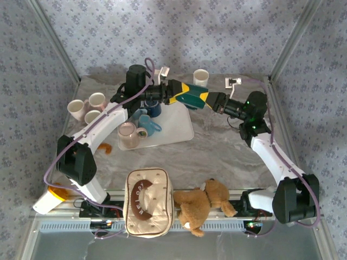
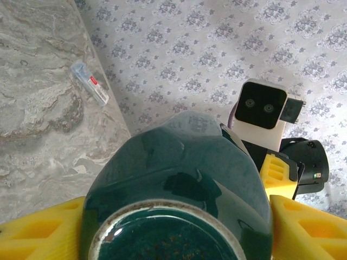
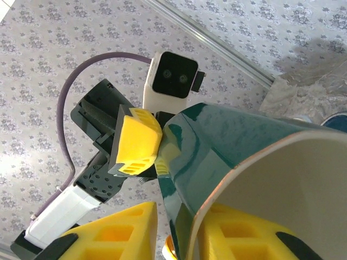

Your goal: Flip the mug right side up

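A dark green mug (image 1: 193, 96) hangs in the air above the table's back half, lying on its side between the two arms. My left gripper (image 1: 183, 92) is shut on its base end. In the left wrist view the yellow fingers (image 2: 309, 227) press both sides of the mug (image 2: 179, 173), whose bottom faces the camera. My right gripper (image 1: 209, 100) meets the open end. In the right wrist view one finger sits inside the mug (image 3: 244, 141) and the other finger (image 3: 114, 233) stands just outside the wall with a thin gap, so this gripper (image 3: 184, 233) is open astride the rim.
Under the mug lies a white tray (image 1: 179, 130) with blue mugs (image 1: 152, 111) and a pink cup (image 1: 128, 135). White cups (image 1: 84, 108) stand at the left and another (image 1: 201, 77) at the back. A bag (image 1: 147, 201) and a teddy bear (image 1: 200, 205) lie at the near edge.
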